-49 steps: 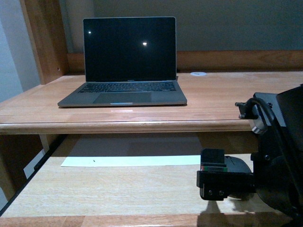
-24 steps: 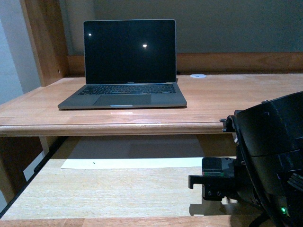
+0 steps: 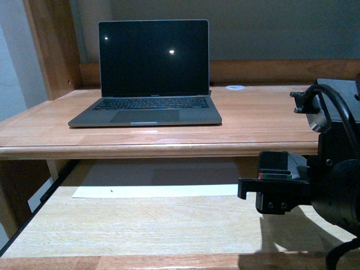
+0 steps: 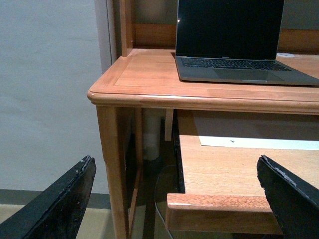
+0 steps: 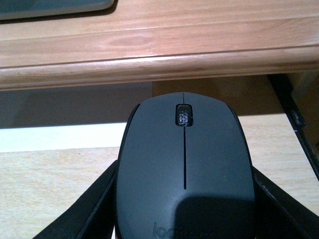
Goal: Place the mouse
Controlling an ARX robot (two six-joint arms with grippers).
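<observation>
Under the worktop lip: the right end effector pinches the small matte black oval mouse by its flanks, apparently clear of the pale wooden pull-out shelf.
Left end effector: spread and empty, off the desk's corner.
Collision risk: the rounded edge of the brown wooden worktop lies just ahead. If you advance before lifting, the mouse may strike it.
Slip risk: on impact, the smooth domed shell may slide out of the grip.
Clearance: keep off the grey open laptop.

Matt plastic, varnished wood
The mouse is matt dark plastic; the desk is smooth, lightly glossy wood.
</observation>
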